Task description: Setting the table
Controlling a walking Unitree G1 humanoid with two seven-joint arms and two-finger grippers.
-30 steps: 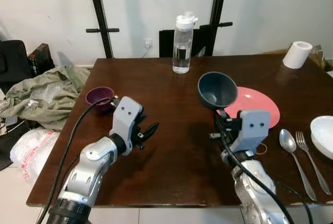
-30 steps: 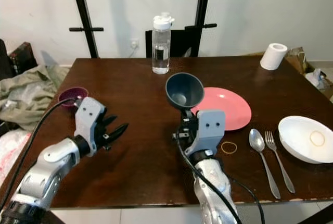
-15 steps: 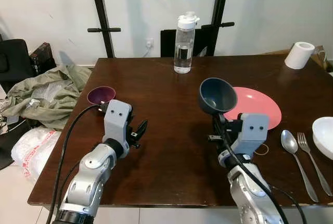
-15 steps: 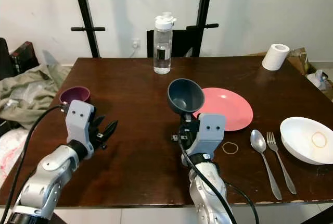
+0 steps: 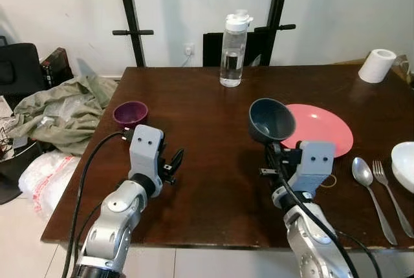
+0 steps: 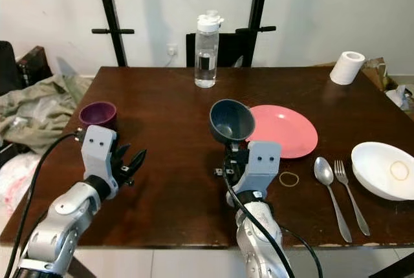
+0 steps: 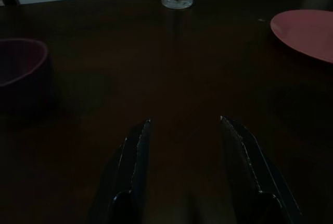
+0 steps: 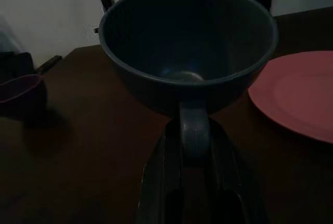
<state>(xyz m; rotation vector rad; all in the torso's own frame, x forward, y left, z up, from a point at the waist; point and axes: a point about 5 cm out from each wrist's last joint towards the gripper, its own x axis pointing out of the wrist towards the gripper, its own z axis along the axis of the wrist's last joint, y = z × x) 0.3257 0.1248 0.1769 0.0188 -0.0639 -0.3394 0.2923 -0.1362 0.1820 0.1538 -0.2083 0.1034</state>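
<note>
In the left eye view, a dark blue cup [image 5: 270, 120] is held by its handle in the right gripper [image 5: 274, 160], lifted above the table [image 5: 213, 129], at nine o'clock of the pink plate [image 5: 321, 129]. It should be kept level and lowered gently beside the plate.

In the right eye view, the left gripper [image 6: 131, 163] hovers, fingers spread.

The left wrist view confirms that wide gap.

The right wrist view alone shows fingers [image 8: 161, 182] pinching the handle.

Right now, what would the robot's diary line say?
right pincer: shut on blue cup handle, lifted | left pincer: open, idle | pink plate: bare
</note>
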